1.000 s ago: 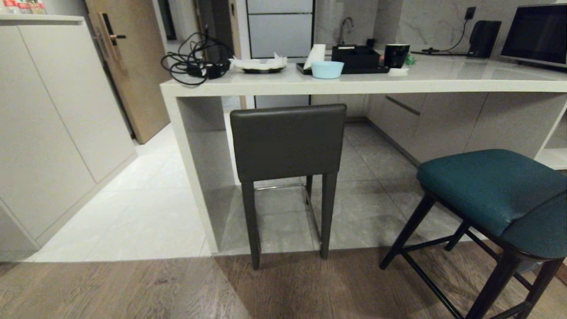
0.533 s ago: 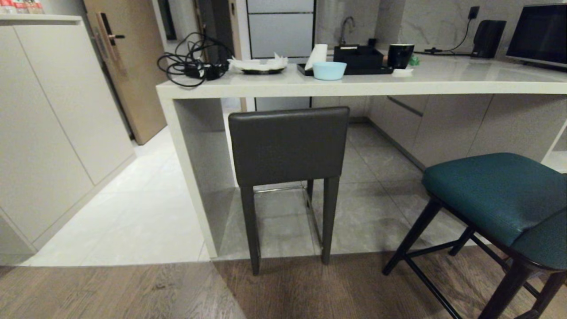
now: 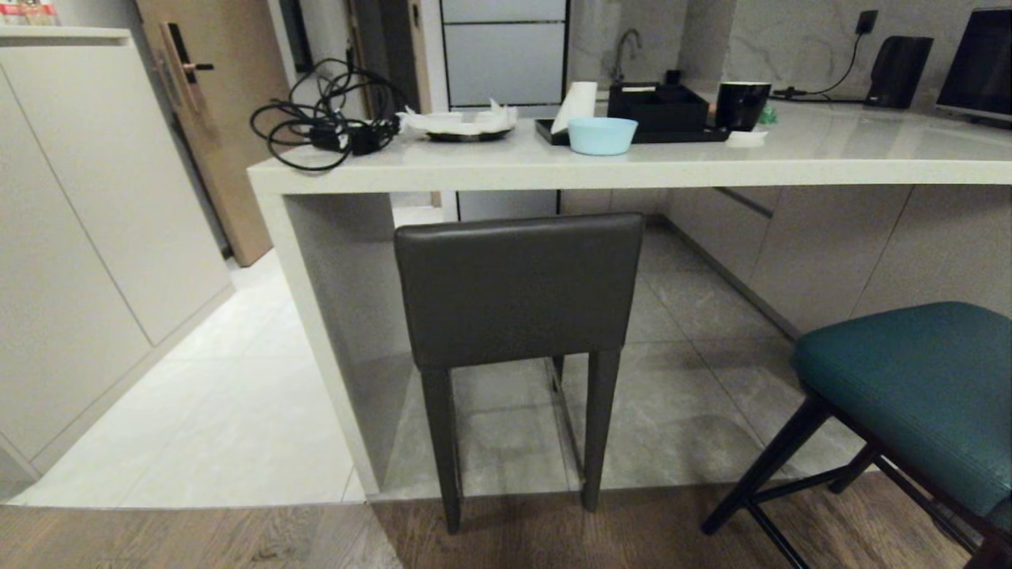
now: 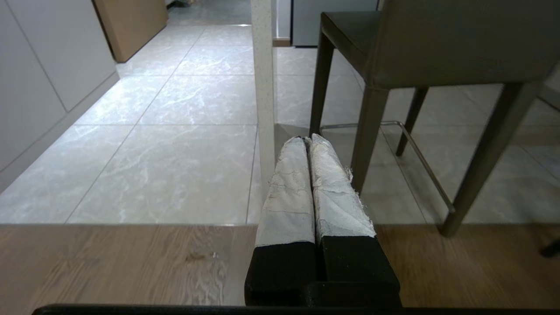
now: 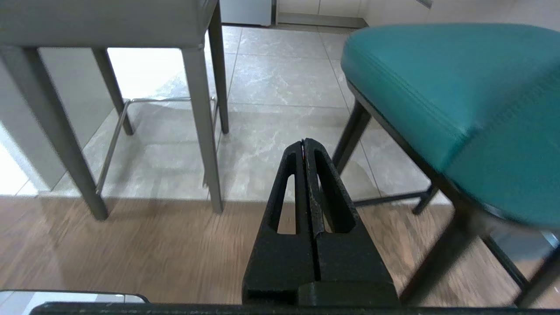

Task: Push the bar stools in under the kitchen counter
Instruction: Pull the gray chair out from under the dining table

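Observation:
The dark grey square-backed stool point(image 3: 518, 288) stands at the left end of the pale stone kitchen counter point(image 3: 632, 166), its seat partly under the slab and its rear legs on the wood floor. The teal padded stool point(image 3: 917, 395) stands out from the counter at the lower right. Neither arm shows in the head view. My left gripper point(image 4: 306, 141) is shut and empty, at about seat height, pointing at the grey stool point(image 4: 437, 48) and the counter's side panel point(image 4: 264, 87). My right gripper point(image 5: 303, 142) is shut and empty, between the grey stool's legs point(image 5: 201, 127) and the teal stool point(image 5: 455, 83).
A tall beige cabinet point(image 3: 87, 237) and a wooden door point(image 3: 213, 118) stand to the left. On the counter lie tangled black cables point(image 3: 316, 118), a plate with paper point(image 3: 462, 125), a light blue bowl point(image 3: 602, 134), a black tray point(image 3: 656, 111) and a black mug point(image 3: 742, 104).
The whole head view has shifted: the counter and grey stool look larger and lower, and the teal stool has slid toward the right edge. The stools themselves have not moved.

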Controlling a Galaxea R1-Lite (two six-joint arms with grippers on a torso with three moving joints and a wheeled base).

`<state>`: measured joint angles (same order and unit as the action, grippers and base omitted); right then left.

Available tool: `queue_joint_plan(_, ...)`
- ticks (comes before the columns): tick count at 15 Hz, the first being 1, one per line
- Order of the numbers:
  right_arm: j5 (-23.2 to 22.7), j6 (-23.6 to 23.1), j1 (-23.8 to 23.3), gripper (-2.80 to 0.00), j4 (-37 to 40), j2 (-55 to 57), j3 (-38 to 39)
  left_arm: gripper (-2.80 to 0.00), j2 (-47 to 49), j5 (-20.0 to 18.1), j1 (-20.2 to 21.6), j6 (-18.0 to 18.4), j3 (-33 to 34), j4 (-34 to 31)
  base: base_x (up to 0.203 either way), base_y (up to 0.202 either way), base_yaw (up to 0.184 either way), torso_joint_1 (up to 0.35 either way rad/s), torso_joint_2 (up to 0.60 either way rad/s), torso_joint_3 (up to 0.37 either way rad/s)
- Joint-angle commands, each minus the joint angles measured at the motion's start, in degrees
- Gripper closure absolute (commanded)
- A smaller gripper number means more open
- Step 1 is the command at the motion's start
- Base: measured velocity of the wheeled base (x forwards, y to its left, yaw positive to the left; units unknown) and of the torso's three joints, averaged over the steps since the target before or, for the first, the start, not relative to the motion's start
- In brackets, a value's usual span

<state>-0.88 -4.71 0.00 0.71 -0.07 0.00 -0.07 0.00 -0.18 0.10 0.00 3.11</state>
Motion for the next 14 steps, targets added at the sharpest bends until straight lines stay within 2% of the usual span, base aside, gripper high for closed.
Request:
queue_joint_plan(1,0.0,0.0,0.0,0.00,0.0,0.1,0.1,0.00,0.1,0.0,0.0,0.0,1.1,0.1,0.191,0.000,0.003,0.005,0.00,0.002)
queue_joint_plan(14,0.0,0.0,0.0,0.00,0.0,0.1,0.0,0.00,0.1,0.0,0.0,0.0,1.1,0.1,0.193,0.000,0.001,0.003,0.00,0.002)
